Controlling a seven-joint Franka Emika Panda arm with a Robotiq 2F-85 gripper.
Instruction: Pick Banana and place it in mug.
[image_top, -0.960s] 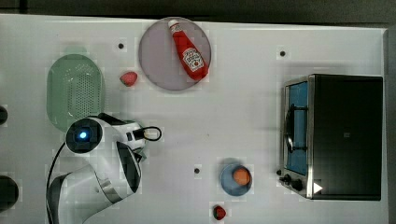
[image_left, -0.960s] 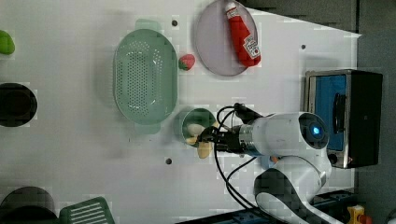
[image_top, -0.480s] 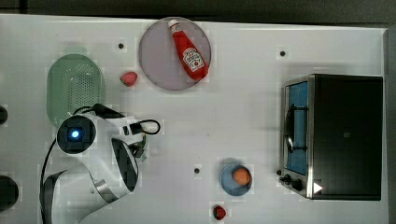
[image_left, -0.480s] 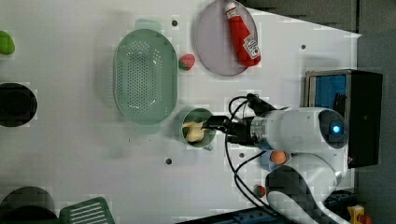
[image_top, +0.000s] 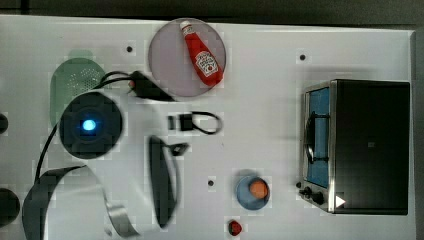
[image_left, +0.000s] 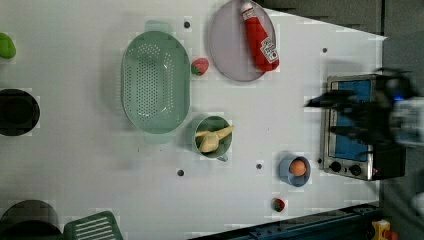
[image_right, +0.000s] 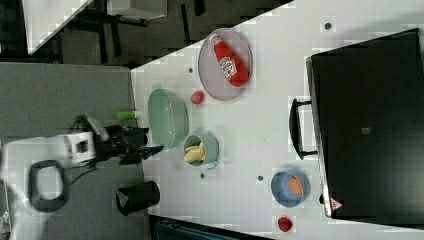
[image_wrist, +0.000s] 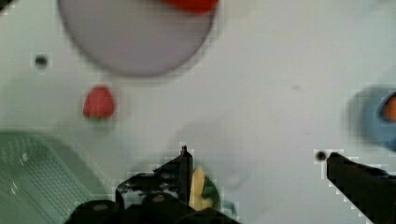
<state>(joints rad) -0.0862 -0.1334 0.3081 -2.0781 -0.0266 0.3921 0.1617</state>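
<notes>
The pale-yellow banana (image_left: 215, 139) lies inside the green mug (image_left: 212, 123), which stands just beside the colander's end. The right view has the same banana (image_right: 196, 152) in the mug (image_right: 213, 147). My gripper (image_right: 149, 148) hangs apart from the mug, off the table's edge on the right view's left. In the wrist view the gripper (image_wrist: 257, 172) is open, its fingers (image_wrist: 183, 165) spread wide with nothing between them, and the banana (image_wrist: 198, 184) sits below. In the left view the blurred arm and gripper (image_left: 327, 116) are over the oven side. The arm (image_top: 90, 125) covers the mug in the top view.
A pale-green colander (image_left: 156, 82) lies next to the mug. A strawberry (image_left: 200, 66) and a grey plate (image_left: 231, 60) with a ketchup bottle (image_left: 260, 37) are beyond it. A toaster oven (image_left: 360, 145), a blue bowl (image_left: 287, 176) holding an orange ball, and another strawberry (image_left: 278, 204) are further off.
The gripper was at the mug with the banana between its fingers; it has let go and the arm has risen and pulled away. The banana stays in the mug.
</notes>
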